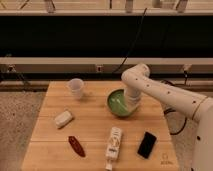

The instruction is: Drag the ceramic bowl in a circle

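The ceramic bowl [119,102], round and glossy green with a darker rim, sits on the wooden table [90,127] right of the middle. My white arm comes in from the right and bends down over the bowl. My gripper [132,106] is above the bowl's right side. The arm's wrist hides the bowl's right edge.
A small translucent plastic cup [76,88] stands at the back left. A white packet [63,119] lies at the left. A dark red packet [76,145], a white bottle [114,146] lying down and a black phone [147,144] are along the front.
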`<state>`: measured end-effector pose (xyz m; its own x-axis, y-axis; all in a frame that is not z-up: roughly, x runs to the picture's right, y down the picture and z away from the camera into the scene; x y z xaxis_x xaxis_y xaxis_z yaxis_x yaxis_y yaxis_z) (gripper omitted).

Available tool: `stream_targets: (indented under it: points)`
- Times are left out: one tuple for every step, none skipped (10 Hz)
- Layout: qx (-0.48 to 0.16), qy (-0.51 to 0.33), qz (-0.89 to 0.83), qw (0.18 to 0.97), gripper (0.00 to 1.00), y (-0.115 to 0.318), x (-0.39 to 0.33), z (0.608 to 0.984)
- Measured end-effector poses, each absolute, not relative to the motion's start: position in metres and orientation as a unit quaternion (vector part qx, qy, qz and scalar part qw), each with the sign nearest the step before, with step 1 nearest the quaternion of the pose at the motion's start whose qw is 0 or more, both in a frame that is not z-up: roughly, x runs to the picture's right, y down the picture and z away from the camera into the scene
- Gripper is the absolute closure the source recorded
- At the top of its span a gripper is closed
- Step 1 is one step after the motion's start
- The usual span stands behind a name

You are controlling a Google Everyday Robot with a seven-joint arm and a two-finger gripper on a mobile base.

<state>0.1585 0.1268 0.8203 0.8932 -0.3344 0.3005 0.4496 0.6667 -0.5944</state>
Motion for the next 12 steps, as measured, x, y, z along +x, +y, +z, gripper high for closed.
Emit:
stream_targets:
  points:
    - [-0.345,-0.087,-0.213,0.91,0.28,0.132,0.165,0.816]
    - [-0.343,-0.09,-0.213,0.91,0.22,0.137,0.17,0.815]
    - [-0.342,-0.092,-0.215,0.91,0.2,0.145,0.175,0.816]
    - [-0.34,-0.096,-0.217,0.91,0.2,0.149,0.175,0.82]
    - [-0.34,-0.098,-0.217,0.91,0.2,0.153,0.178,0.824]
    - [-0.338,-0.101,-0.215,0.91,0.2,0.154,0.182,0.829]
    - [-0.338,-0.102,-0.213,0.911,0.2,0.155,0.186,0.832]
    - [-0.338,-0.102,-0.212,0.911,0.2,0.154,0.188,0.836]
    - [-0.339,-0.104,-0.213,0.91,0.2,0.154,0.189,0.843]
    - [-0.34,-0.104,-0.213,0.91,0.2,0.155,0.191,0.847]
    - [-0.343,-0.105,-0.213,0.909,0.2,0.156,0.194,0.851]
    - [-0.344,-0.105,-0.213,0.908,0.2,0.157,0.196,0.855]
